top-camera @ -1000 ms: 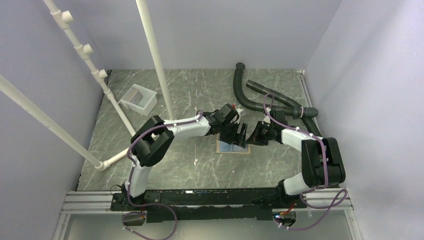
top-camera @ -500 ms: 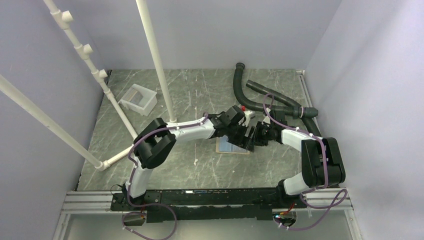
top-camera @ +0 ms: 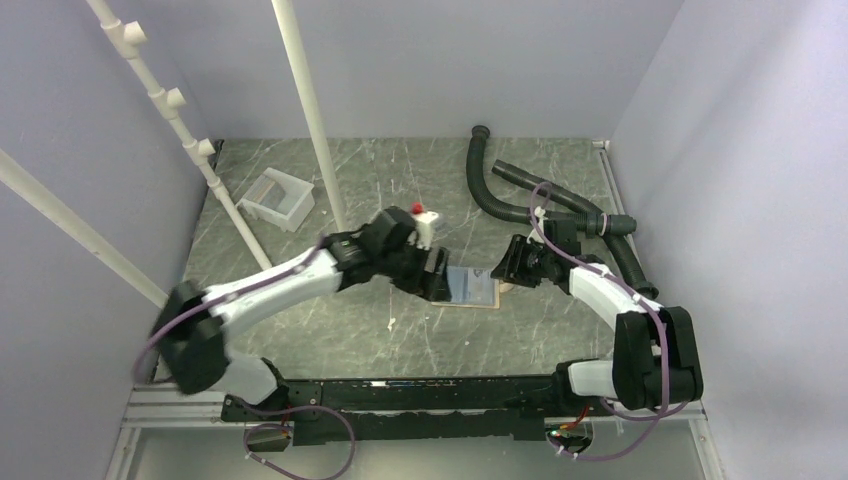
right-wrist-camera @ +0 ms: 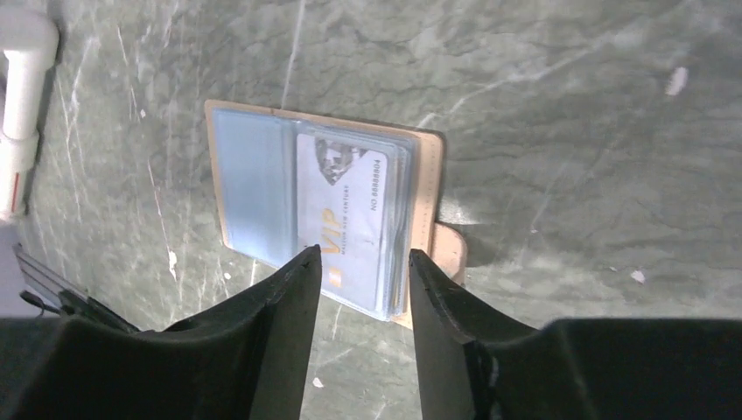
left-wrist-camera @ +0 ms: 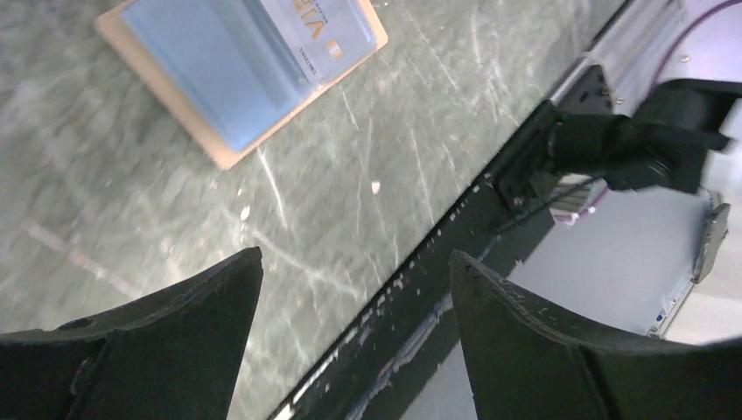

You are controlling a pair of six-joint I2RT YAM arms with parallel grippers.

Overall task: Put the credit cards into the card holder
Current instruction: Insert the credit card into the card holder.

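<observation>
We see the card holder point(right-wrist-camera: 249, 192) lying open and flat on the table point(right-wrist-camera: 569, 131), whose surface is grey-green with pale veins like marble. The holder is a thin rectangle with a tan, leather-like border, and inside it has smooth pale blue-grey pockets that look a little glossy. A small rounded tan tab point(right-wrist-camera: 451, 249) sticks out at one short edge. In the pocket next to this tab sits a credit card point(right-wrist-camera: 346, 201), a flat pale grey rectangle with a diamond picture and the gold letters "VIP" (under it there seem to be more thin edges, but we cannot count them). The right gripper point(right-wrist-camera: 363, 258) hovers just above this card; its two matte black fingers point(right-wrist-camera: 271, 332) stand apart and nothing is clamped between them. The left gripper point(left-wrist-camera: 354, 258) is near the other side of the holder, and its broad dark fingers point(left-wrist-camera: 157, 350) are wide apart and hold nothing. Farther back on the table we see a white open tray point(top-camera: 277, 198) and some black ribbed hoses point(top-camera: 510, 205).
</observation>
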